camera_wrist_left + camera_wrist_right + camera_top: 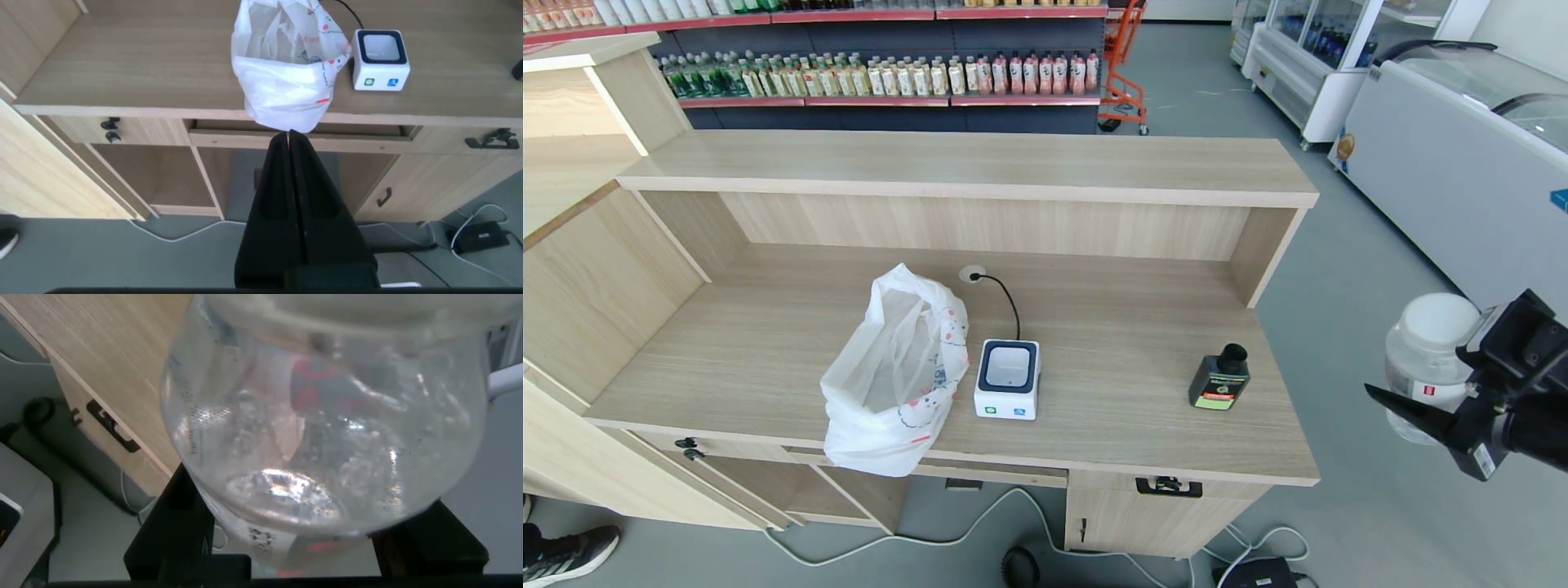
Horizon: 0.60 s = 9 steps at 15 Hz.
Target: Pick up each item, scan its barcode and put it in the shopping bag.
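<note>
A pale wood-grain counter (1111, 327) with a raised back shelf spans the scene. On its front left-centre stands the bag (894, 367), thin white translucent plastic printed with small red and blue marks. Its mouth gapes open upward and its lower bulge hangs over the counter's front edge.

Off the counter's right end, above the grey floor, the right gripper (1421, 412) is clamped on the jar (1425, 351), one black finger crossing the lower body. The jar is clear and round-bellied, with a wide white lid and a white label bearing a small red mark. From the right wrist view its glassy wall (327, 441) catches bright highlights, with a red patch showing through it. Black fingers (176, 531) grip it on either side.

The left gripper (292, 163) hangs low before the counter's drawer front, just below the bag. Its two black fingers are pressed together with nothing between them.

The scanner (1008, 377), a white box with a dark-framed window on top, sits just right of the bag. Well apart, toward the right end, stands a dark bottle (1219, 380) with a black cap and a green-and-red label. A thin black cable (1009, 302) curves from the scanner to a hole at the counter's back.
</note>
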{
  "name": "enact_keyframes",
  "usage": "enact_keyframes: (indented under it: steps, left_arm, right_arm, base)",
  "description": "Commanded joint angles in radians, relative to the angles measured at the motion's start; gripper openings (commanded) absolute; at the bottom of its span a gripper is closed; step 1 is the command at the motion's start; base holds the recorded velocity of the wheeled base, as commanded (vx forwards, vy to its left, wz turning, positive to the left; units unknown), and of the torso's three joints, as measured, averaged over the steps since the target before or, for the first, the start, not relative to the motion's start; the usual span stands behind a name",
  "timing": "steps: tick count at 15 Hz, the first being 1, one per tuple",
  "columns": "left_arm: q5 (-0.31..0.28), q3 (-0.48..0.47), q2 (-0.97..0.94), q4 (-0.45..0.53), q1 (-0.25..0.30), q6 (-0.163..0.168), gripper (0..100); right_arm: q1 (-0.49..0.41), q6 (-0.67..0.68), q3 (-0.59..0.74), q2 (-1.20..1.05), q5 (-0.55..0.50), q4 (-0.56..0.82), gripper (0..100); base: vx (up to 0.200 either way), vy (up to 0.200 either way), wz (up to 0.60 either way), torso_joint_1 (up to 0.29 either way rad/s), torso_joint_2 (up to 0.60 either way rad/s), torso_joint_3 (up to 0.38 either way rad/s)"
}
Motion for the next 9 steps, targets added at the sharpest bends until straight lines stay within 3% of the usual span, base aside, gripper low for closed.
enact_keyframes:
  steps: [1,9]
  left_arm:
    - [0.0,0.0,0.0,0.0,0.0,0.0,0]
    - [0.0,0.0,0.0,0.0,0.0,0.0,0]
  right_arm:
    - [0.001,0.0,0.003,0.001,0.001,0.0,0]
    - [0.001,-0.043,-0.007,0.066,0.001,-0.049,0]
  base:
    - [0.0,0.2,0.0,0.007,0.0,0.002]
    - [0.0,0.2,0.0,0.002,0.0,0.002]
